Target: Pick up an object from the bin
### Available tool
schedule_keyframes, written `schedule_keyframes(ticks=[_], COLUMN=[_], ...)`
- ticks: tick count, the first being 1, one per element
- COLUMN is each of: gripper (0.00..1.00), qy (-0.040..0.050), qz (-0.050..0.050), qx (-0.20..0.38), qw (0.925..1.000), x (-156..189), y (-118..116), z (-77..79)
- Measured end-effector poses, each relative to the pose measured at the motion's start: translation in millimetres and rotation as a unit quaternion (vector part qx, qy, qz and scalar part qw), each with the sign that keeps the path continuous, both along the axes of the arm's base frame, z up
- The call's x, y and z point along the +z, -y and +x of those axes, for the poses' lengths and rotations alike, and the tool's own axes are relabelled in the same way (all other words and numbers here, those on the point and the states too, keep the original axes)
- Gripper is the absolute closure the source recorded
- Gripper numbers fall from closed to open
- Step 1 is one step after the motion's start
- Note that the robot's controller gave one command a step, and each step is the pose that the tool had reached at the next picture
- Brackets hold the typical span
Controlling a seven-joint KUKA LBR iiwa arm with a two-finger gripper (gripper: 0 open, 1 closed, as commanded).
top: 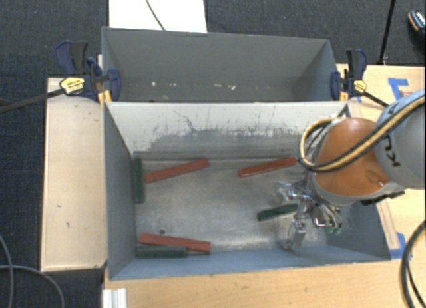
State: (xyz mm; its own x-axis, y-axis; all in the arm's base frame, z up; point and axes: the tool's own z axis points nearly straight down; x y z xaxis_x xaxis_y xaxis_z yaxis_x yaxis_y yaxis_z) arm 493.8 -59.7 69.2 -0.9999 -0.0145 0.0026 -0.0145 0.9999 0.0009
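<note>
Grey metal bin [120, 167] holds 6 loose sticks. Dark green stick [273, 214] lies on the floor right of centre, its right end between the fingers [287, 192] of the gripper [295, 215], which look spread apart, 1 each side, not clamped on it. Left red-brown stick [176, 170] and right red-brown stick [267, 167] lie by the back wall. Left-wall green stick [138, 180] lies along that wall. Front-left, front red-brown stick [174, 241] touches front green stick [162, 252].

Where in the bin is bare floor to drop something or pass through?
The bin floor is bare in the middle, between the back-left red stick, the back-right red stick, the front-left red and green pair and the left-wall green stick. Crowded at right: the gripper by a short green stick.
</note>
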Motion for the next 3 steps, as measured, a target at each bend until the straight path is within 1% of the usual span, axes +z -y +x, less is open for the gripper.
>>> schedule_keyframes(ticks=[1,2,3], gripper=[1.0,1.0,1.0], qy=[0.0,0.0033,0.004], qz=[0.0,-0.001,-0.001], qx=[0.0,0.001,0.002], qw=[1.0,1.0,1.0], x=[0,9,37], y=[0,0,0], z=[-0.1,0.8,1.9])
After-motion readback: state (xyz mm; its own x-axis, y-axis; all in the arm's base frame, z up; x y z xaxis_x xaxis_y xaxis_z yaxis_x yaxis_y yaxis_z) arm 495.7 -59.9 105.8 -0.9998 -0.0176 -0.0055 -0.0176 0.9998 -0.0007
